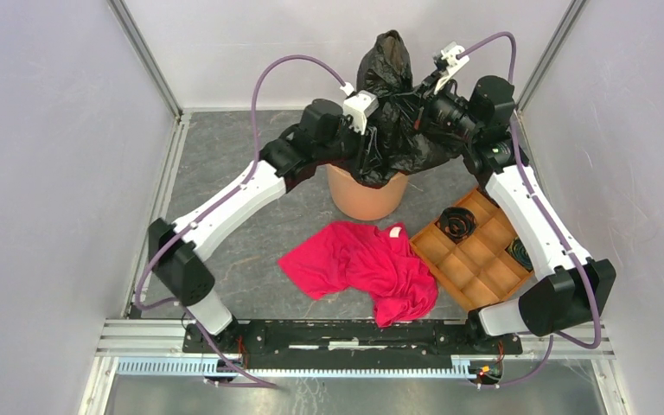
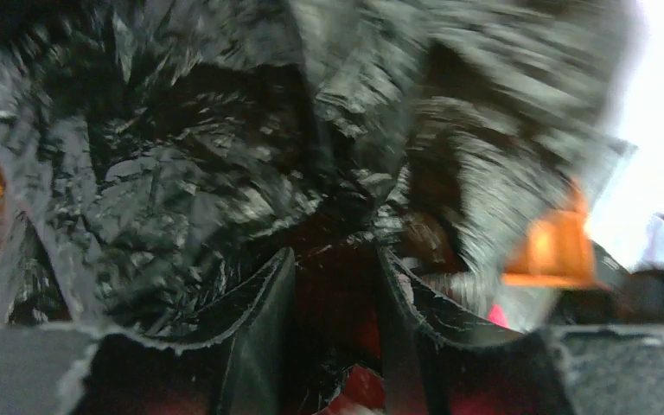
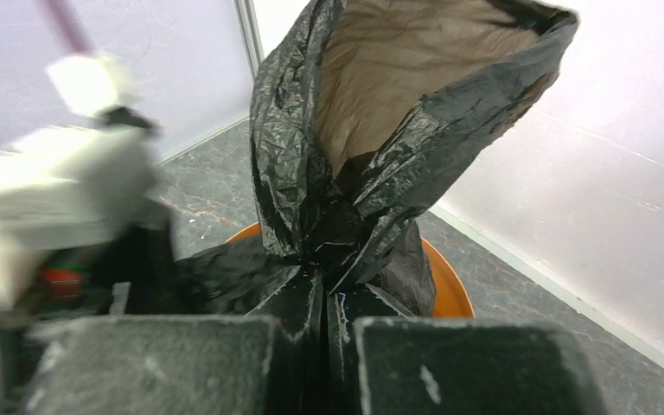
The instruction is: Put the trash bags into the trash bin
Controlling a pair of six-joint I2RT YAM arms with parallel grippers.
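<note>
Grey mottled table (image 1: 243, 154), pale walls on three sides. At the back the bag (image 1: 393, 95) stands bunched over the bin (image 1: 367, 197). Its lower folds spill across the rim and its upper part rises in a peak, mouth open to the top.

It is thin black film, glossy and heavily creased. I judge it very light, limp and slippery: it will balloon and spring back rather than sink, and a sharp edge could tear it. A gathered fold is the best hold, since a single layer would slide out.

The bin is pale orange, tapered and upright, and its mouth is hidden by the film.

The right gripper (image 3: 324, 303) has its fingers together, nipping a twist of film at the neck. The left gripper (image 2: 333, 285) has its fingers apart against the crumpled side, with nothing plainly pinched.

Nearer the arms lie a red cloth (image 1: 363, 264) and a brown tray (image 1: 475, 259), both apart from the bin.
</note>
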